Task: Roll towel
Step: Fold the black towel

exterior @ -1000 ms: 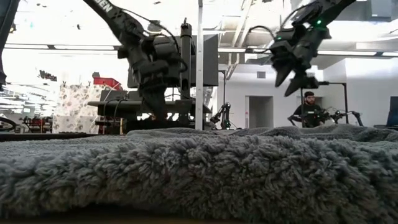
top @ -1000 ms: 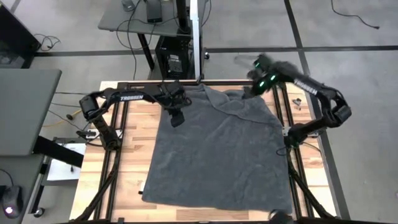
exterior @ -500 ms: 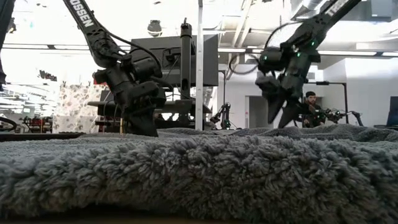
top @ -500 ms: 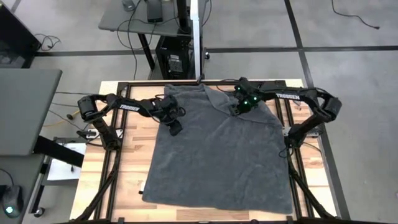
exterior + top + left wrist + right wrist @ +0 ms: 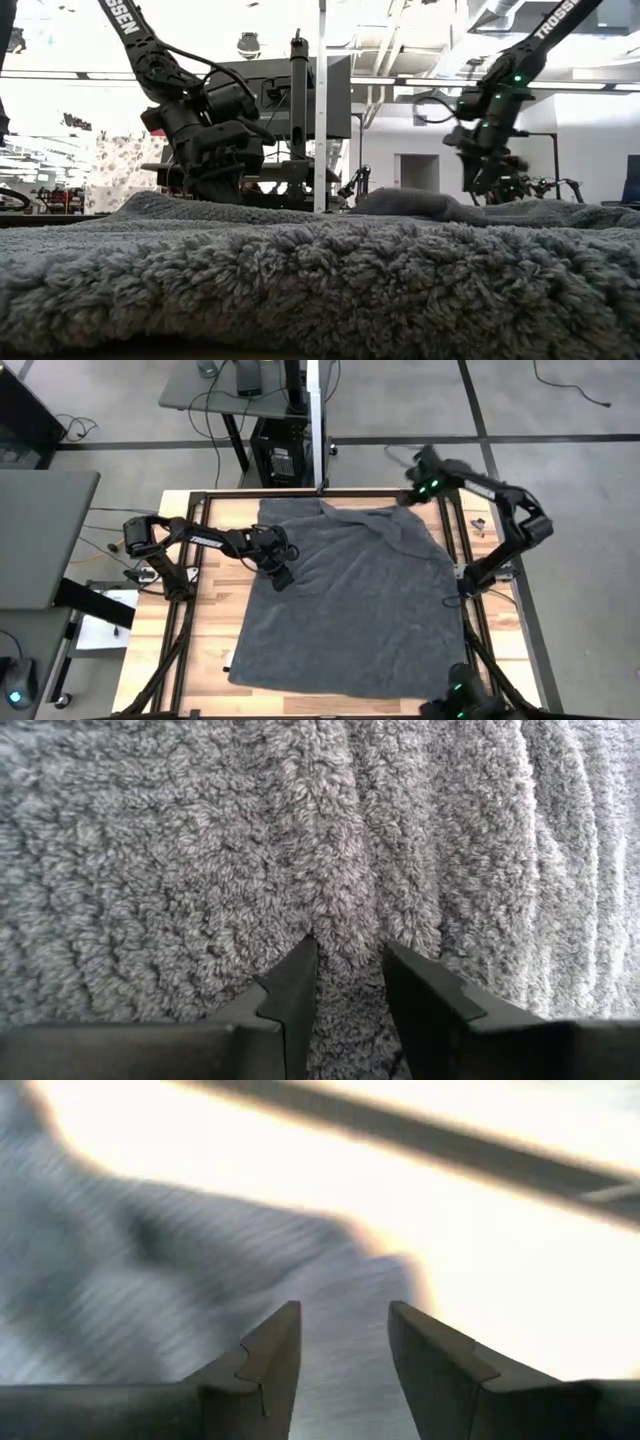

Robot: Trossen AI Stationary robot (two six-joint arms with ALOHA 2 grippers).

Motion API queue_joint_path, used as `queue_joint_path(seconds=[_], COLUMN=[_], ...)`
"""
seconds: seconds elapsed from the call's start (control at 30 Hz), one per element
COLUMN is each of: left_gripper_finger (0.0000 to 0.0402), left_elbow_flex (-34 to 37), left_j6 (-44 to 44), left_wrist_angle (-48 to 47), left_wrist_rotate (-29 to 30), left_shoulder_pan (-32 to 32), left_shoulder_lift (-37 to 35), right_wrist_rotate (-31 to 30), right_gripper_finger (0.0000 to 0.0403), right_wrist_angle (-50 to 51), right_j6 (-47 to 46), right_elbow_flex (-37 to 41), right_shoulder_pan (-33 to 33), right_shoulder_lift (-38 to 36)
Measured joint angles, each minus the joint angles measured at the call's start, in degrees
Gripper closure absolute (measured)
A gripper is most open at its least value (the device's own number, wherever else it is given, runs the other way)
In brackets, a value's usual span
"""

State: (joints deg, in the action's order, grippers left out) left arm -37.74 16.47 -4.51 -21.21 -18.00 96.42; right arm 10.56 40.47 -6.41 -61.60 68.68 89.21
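Note:
The dark grey towel [image 5: 350, 600] lies spread over the wooden table, and its far right corner [image 5: 400, 518] is rumpled into folds. My left gripper [image 5: 284, 576] is down on the towel's left part, toward the far edge, shut on a ridge of cloth [image 5: 350, 935]. My right gripper [image 5: 416, 494] hovers open above the towel's far right corner [image 5: 330, 1295], with nothing between its fingers. In the low view it hangs clear above the towel [image 5: 320, 270]. My left gripper pinches a raised ridge of the towel [image 5: 349, 970] between its two fingers, near the towel's left edge. The fingers slant down from the table's left. One layer or several, I cannot tell. The rest of the towel lies on the table.
Black frame rails [image 5: 190, 590] run along the table's sides and far edge. An upright pole [image 5: 318, 420] stands at the far edge's middle. A dark device with a green light [image 5: 458, 695] sits at the near right. Bare wood [image 5: 220, 620] shows left of the towel.
My left gripper has sunk toward the table's near edge, onto the towel. My right gripper swung in over the towel's far part, then back out above the far right corner. In the low view a hump of towel now stands up at the far side.

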Motion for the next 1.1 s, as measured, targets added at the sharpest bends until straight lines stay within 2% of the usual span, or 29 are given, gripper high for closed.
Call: queue_joint_path(seconds=[0.1, 0.13, 0.2, 0.33, 0.47, 0.63, 0.7, 0.83, 0.9, 1.03, 1.1], left_gripper_finger=[0.0296, 0.0296, 0.0296, 0.0296, 0.0296, 0.0296, 0.0296, 0.0296, 0.0296, 0.0296, 0.0296], left_elbow_flex=[-0.1, -0.3, -0.8, -1.7, -2.0, -2.2, -2.3, -2.3, -2.4, -2.2, -2.0], left_j6=[1.3, 1.7, 2.4, 2.7, 2.7, 2.7, 2.7, 3.1, 3.1, 3.3, 3.4], left_wrist_angle=[0.0, -0.2, -0.7, -1.7, -2.2, -4.0, -4.7, -5.9, -6.7, -7.7, -7.7], left_wrist_rotate=[-0.2, -0.2, -0.1, 0.2, 0.2, 0.2, 0.2, 0.2, 0.2, -0.2, -0.2], left_shoulder_pan=[0.0, 0.0, 0.0, 0.1, 0.0, 0.2, 0.6, 2.0, 3.1, 5.7, 6.7], left_shoulder_lift=[0.0, 0.0, 0.0, -0.1, 0.0, -0.1, -0.1, -0.2, -0.3, -0.4, -0.4], right_wrist_rotate=[7.4, 10.3, 12.1, 11.6, 5.0, 3.5, 0.4, -10.5, -13.5, -14.2, -9.4], right_gripper_finger=[0.0267, 0.0267, 0.0267, 0.0267, 0.0267, 0.0267, 0.0267, 0.0271, 0.0276, 0.0288, 0.0292], right_wrist_angle=[3.4, 4.5, 6.3, 5.8, 0.9, 0.7, 1.4, 0.8, 0.7, 0.9, 1.0], right_j6=[0.8, 1.3, 3.1, 6.2, 7.2, 10.4, 12.0, 14.4, 14.9, 14.8, 14.8], right_elbow_flex=[-1.4, -1.4, -1.0, 1.8, 4.1, 4.8, 4.8, 4.2, 3.1, 0.3, -0.6], right_shoulder_pan=[2.3, 1.9, -0.7, -7.4, -12.8, -15.2, -15.3, -12.2, -9.1, -1.4, 1.1], right_shoulder_lift=[-0.3, -0.7, -1.3, -1.1, 0.6, 4.9, 7.0, 9.2, 9.4, 9.4, 9.4])
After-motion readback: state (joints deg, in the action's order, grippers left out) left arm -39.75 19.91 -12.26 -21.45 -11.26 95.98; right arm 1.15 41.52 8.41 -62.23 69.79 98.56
